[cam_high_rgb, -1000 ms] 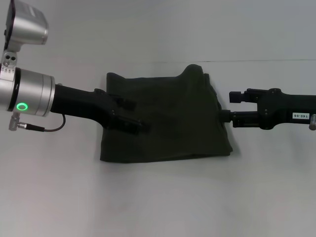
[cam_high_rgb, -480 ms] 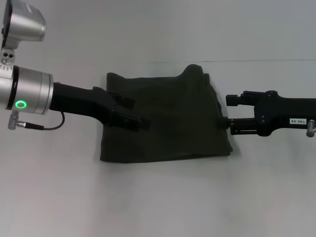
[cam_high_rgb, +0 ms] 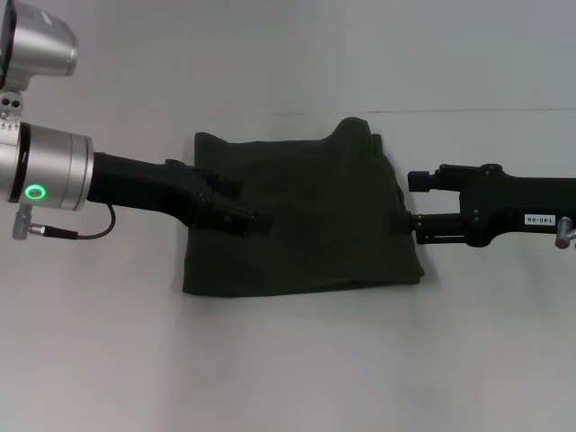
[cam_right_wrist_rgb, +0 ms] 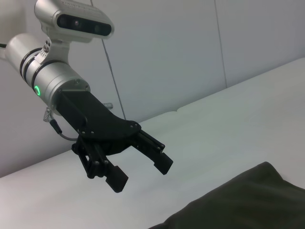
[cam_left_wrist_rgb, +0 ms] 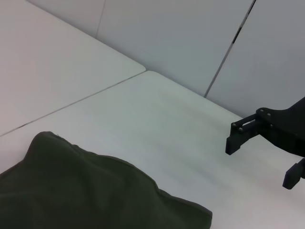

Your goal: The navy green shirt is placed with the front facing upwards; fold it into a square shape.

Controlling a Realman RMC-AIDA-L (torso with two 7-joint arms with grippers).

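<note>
The navy green shirt [cam_high_rgb: 315, 216] lies folded into a rough rectangle in the middle of the white table, with a raised hump at its far right corner. No print shows. My left gripper [cam_high_rgb: 245, 203] hovers over the shirt's left part, open and empty; the right wrist view shows the left gripper [cam_right_wrist_rgb: 142, 174] with its fingers spread above the table beyond the shirt [cam_right_wrist_rgb: 243, 200]. My right gripper [cam_high_rgb: 407, 200] is at the shirt's right edge, also open and empty. The left wrist view shows the right gripper [cam_left_wrist_rgb: 259, 164] past the shirt [cam_left_wrist_rgb: 71, 191].
The white table [cam_high_rgb: 288, 360] spreads out on all sides of the shirt, with a thin seam [cam_high_rgb: 486, 111] running along its far part. Grey wall panels [cam_left_wrist_rgb: 190, 38] stand behind the table.
My left gripper has drawn back a little to the left over the shirt. The right gripper has shifted slightly left, closer to the shirt's right edge. The shirt lies as before.
</note>
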